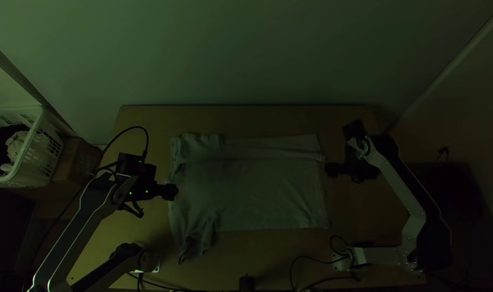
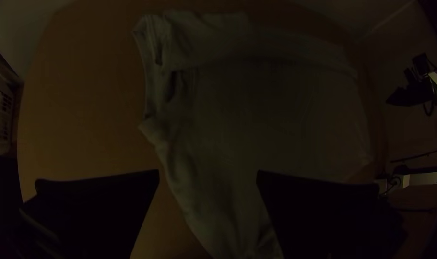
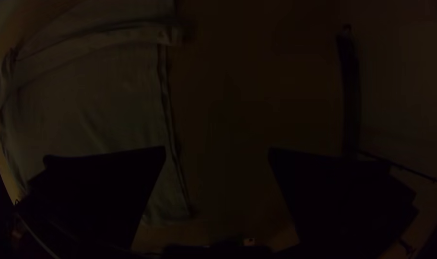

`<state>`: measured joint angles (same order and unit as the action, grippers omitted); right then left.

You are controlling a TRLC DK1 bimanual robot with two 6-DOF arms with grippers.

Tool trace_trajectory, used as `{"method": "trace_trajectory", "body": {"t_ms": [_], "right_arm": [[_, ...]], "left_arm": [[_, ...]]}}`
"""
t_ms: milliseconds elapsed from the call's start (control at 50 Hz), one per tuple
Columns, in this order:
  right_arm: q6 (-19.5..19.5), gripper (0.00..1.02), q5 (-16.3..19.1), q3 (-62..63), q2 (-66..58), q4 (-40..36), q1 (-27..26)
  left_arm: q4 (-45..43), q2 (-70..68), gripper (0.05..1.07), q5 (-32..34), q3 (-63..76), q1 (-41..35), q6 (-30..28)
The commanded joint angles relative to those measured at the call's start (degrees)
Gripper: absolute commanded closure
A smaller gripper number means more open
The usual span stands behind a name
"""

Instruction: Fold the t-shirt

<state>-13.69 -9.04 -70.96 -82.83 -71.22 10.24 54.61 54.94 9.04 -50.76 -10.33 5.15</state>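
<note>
One sleeve (image 1: 196, 242) sprawls, rumpled, toward the tabletop's (image 1: 278, 270) near edge, apparently left to fold. Beyond, the shirt (image 1: 257, 189) lies flat between left end effector (image 2: 207, 173) and right end effector (image 3: 217, 151), both wide apart, empty. Its far side looks folded inward; final folds remain.

On shirt (image 1: 257, 189): shows matt cloth, rumpled at one end, smoother toward the other. On table (image 1: 354, 216): shows smooth, matt wood. On arm links (image 1: 395, 184): shows smooth metal with dull sheen. On basket (image 1: 38, 162): shows perforated plastic. On wall (image 1: 246, 54): shows smooth, matt finish.
</note>
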Motion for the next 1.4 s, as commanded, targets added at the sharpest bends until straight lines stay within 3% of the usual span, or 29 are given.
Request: {"method": "trace_trajectory", "body": {"t_ms": [0,280,440,900,1080,1180,1300,1380], "right_arm": [[-1.5,0.03,0.1,4.9,2.9,-1.8,2.1],[-1.8,0.04,0.5,13.8,9.6,1.2,9.2],[-3.2,0.05,0.5,16.6,13.7,5.3,13.1],[-3.1,0.07,0.6,18.0,15.2,5.3,13.2],[-3.1,0.07,0.6,18.6,15.2,5.3,13.2],[-3.1,0.07,0.6,19.8,14.8,5.3,13.0],[-3.4,0.07,1.2,22.0,13.2,5.3,11.9],[-4.1,0.07,3.1,23.6,12.3,5.2,11.9]], "left_arm": [[4.0,-3.4,0.1,0.5,3.7,-0.9,4.9],[14.4,-6.5,0.1,0.5,9.0,-1.6,14.1],[13.7,-6.3,0.1,0.5,13.0,-6.3,15.9],[6.2,0.4,0.11,-2.7,18.9,-13.4,20.0],[4.3,2.7,0.38,-4.7,18.6,-18.5,20.2],[2.0,2.5,0.68,-5.3,18.7,-22.4,19.8],[0.8,3.9,0.78,-5.4,18.4,-23.3,19.9],[0.1,4.6,1.01,-5.7,17.8,-23.3,20.0]]}}
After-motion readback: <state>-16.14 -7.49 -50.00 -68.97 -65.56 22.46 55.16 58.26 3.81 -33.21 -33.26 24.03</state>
